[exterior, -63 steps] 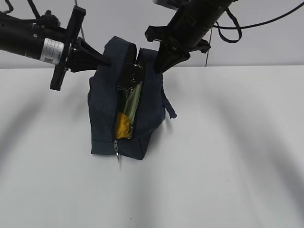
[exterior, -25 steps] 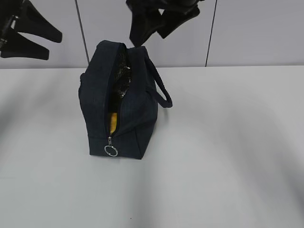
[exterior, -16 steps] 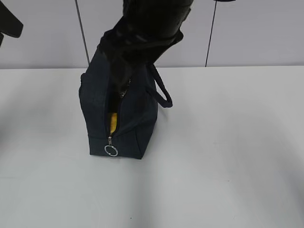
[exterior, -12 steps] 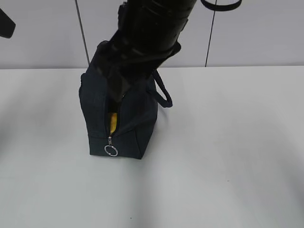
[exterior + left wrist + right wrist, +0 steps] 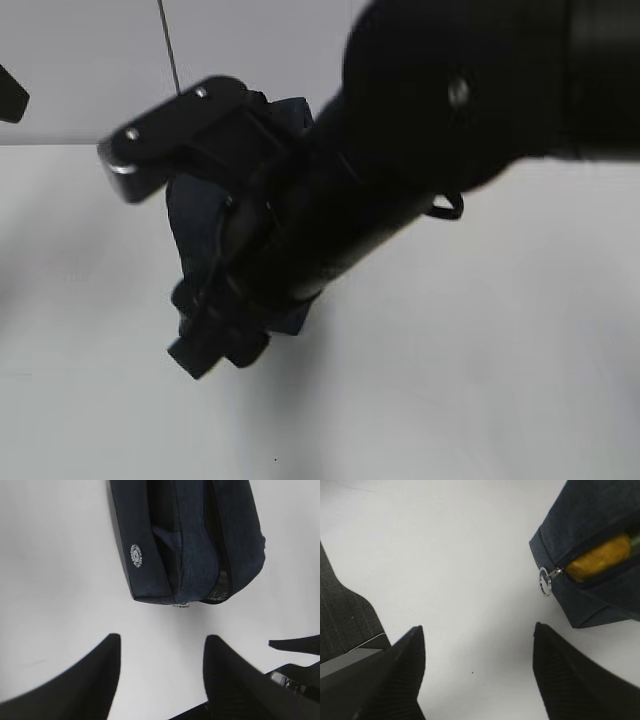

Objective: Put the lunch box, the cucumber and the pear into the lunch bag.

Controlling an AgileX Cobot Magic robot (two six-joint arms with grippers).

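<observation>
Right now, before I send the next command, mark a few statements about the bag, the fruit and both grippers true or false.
1. The right gripper is open with nothing between its fingers. True.
2. The pear lies on the table beside the lunch bag. False: it sits inside the lunch bag, showing through the unzipped gap.
3. The ring pull hangs at the bag's lower corner, untouched by either gripper. True.
4. The left gripper is clamped on the bag's fabric. False: it is open and apart from the bag, over bare table.
5. The bag's zipper is fully closed. False: the right wrist view shows it open over the pear.
</observation>
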